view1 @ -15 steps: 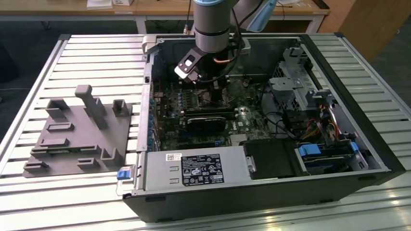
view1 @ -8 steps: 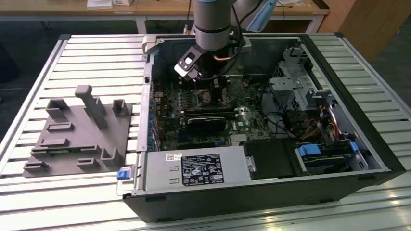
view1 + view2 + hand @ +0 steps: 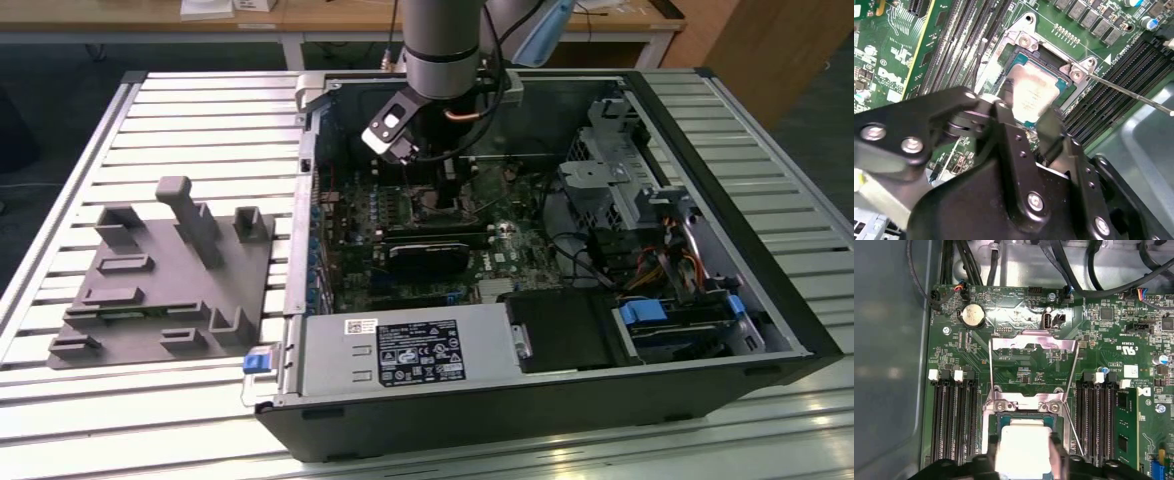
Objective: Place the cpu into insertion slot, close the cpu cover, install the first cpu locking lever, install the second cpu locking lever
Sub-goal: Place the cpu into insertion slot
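**Two fingers straddle the cpu at the insertion slot**

The end effector (image 3: 1029,119) is still mostly open around the cpu (image 3: 1036,92). In both wrist views its black fingers (image 3: 1004,117) stand at two opposite edges of the chip, whose dull silver top faces up between them.

Directly beneath, the insertion slot (image 3: 1054,56) frames the chip. Whether the cpu is fully seated or sits just above the contacts cannot be told.

Just beyond the end effector, in the first wrist view, the cpu cover (image 3: 1019,343) is swung open. It lies back from its hinge, away from the slot, with green board showing through its window. A thin locking lever (image 3: 1074,436) slants away from the slot's corner, close beside the end effector.

Rows of black memory slots (image 3: 956,425) flank the end effector on both sides, and a coin battery (image 3: 972,315) sits farther out, past the cover.

In the exterior view the arm reaches down into the open computer case (image 3: 534,420), which lies on the slatted desk (image 3: 200,120). A grey fixture (image 3: 147,290) rests well apart from the end effector, toward the exterior view's left.
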